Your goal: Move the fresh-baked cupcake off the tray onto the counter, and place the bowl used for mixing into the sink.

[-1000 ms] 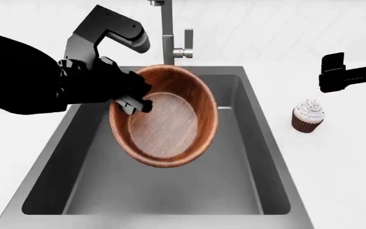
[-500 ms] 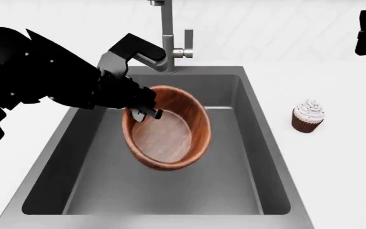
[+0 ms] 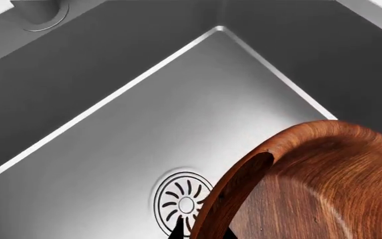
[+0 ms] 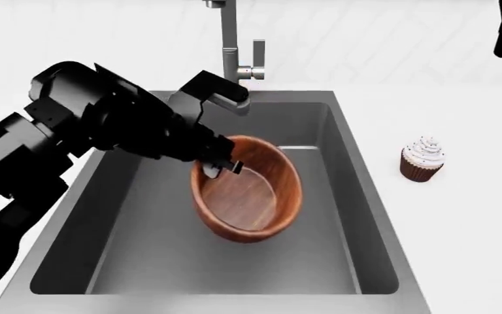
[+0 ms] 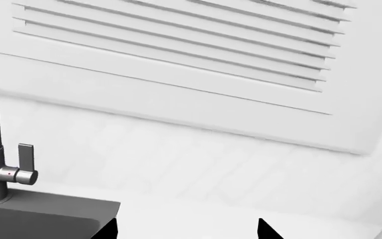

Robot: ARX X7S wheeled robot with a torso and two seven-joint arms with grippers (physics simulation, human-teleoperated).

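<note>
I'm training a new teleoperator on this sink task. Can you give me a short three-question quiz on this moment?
1. True or false: the cupcake stands on the counter.
2. Which gripper holds the bowl? A) left B) right C) neither
3. Fill in: the bowl hangs tilted inside the ____, above its drain.

Key: 1 true; 2 A, the left gripper clamps the rim; 3 sink.

White counter (image 4: 460,229) with 1 cupcake (image 4: 422,159)
</note>
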